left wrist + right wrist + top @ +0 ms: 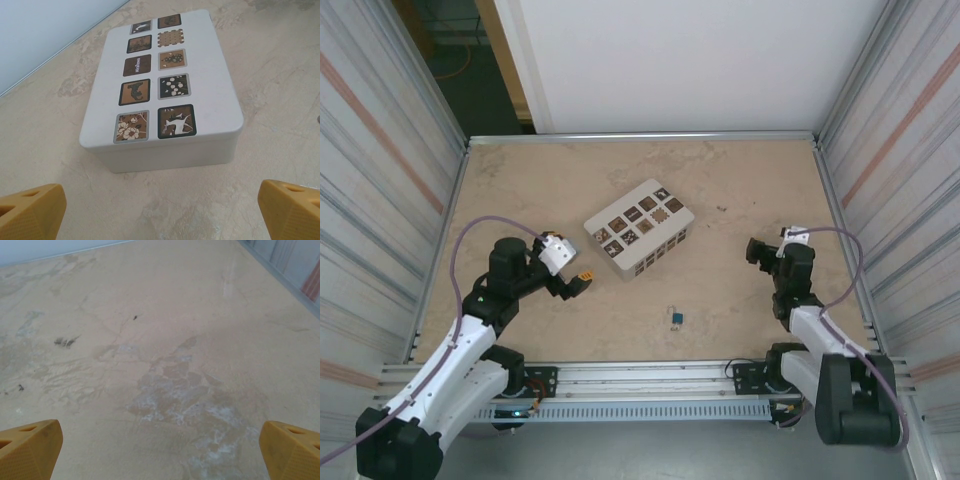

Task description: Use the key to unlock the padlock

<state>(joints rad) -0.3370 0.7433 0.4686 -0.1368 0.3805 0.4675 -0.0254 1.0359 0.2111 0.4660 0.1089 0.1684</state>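
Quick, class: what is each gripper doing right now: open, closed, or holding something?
Left gripper: open, holding nothing, fingers facing the white box.
Right gripper: open, holding nothing.

- Beige marbled table top (740, 300), with dark specks and a pale worn patch.
- Plain white wall (680, 60) at the far side.
- Ribbed metal panels (370, 150) with thin orange stripes, on both sides.
- Aluminium rail (650, 372) along the near edge.
- Soft, even light.

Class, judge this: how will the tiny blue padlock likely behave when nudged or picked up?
The padlock looks tiny beside the white box, so probably light; a nudge would likely slide it across the smooth table. Its blocky body seems unlikely to roll, but hard to pinch.
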